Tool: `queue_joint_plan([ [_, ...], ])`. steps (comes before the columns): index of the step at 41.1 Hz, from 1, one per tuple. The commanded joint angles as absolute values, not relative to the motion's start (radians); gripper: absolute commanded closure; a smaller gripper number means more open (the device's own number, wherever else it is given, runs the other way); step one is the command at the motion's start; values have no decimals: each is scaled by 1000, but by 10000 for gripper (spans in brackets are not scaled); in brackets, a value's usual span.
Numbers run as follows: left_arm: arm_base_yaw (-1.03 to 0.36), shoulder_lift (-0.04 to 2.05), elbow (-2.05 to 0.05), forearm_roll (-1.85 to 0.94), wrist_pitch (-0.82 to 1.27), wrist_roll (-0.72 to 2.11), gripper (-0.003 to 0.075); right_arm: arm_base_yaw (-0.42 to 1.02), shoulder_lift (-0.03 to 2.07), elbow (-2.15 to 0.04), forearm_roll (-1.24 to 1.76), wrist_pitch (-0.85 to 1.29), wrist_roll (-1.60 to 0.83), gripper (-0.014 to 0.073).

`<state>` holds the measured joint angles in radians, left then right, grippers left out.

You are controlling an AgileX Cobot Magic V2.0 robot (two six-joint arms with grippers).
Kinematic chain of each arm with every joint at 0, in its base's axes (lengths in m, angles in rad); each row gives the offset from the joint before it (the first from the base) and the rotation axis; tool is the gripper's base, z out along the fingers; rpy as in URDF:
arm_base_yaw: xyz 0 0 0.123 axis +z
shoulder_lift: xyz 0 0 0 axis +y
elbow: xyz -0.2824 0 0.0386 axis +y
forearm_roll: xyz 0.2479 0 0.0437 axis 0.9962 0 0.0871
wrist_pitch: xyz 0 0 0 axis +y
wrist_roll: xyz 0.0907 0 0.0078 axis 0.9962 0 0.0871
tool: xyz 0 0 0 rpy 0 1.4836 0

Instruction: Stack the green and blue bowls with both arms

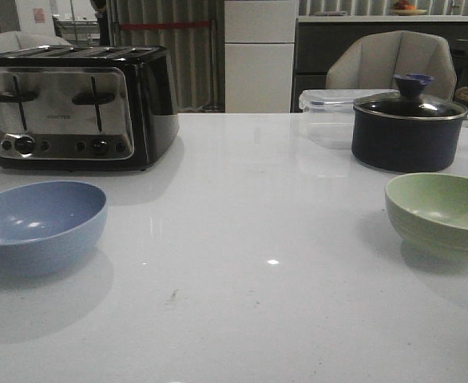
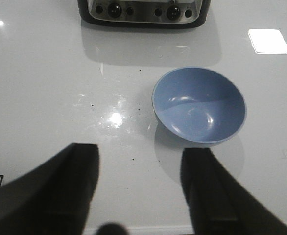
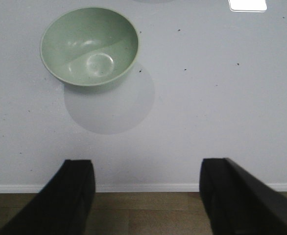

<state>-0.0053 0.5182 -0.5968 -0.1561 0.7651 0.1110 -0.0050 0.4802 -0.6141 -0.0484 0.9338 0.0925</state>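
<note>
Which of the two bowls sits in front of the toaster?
The muted slate blue round matte bowl, on the table's left side before the black and chrome toaster. The pale sage green round matte bowl sits right, near the dark lidded pot.

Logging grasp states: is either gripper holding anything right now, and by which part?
Nothing is held. Both the left gripper and right gripper are open, short of the blue bowl and green bowl.

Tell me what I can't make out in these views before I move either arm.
- Pale green matte bowl: its right side is cut by the front view's edge.
- Dark lidded pot: handle runs off that same edge.
- Chrome toaster: only its knob strip shows in the left wrist view.
- Both tools: absent from the front view.
</note>
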Motion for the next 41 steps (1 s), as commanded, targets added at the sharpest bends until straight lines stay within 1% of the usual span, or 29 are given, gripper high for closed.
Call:
queue_joint_plan([
  [1,-4,528,-633,-165,695,104,154,-10,495,-649,-69,876,85,18],
  [41,-4,528,-624,-165,671,104,157,-10,496,-649,-69,867,85,18],
])
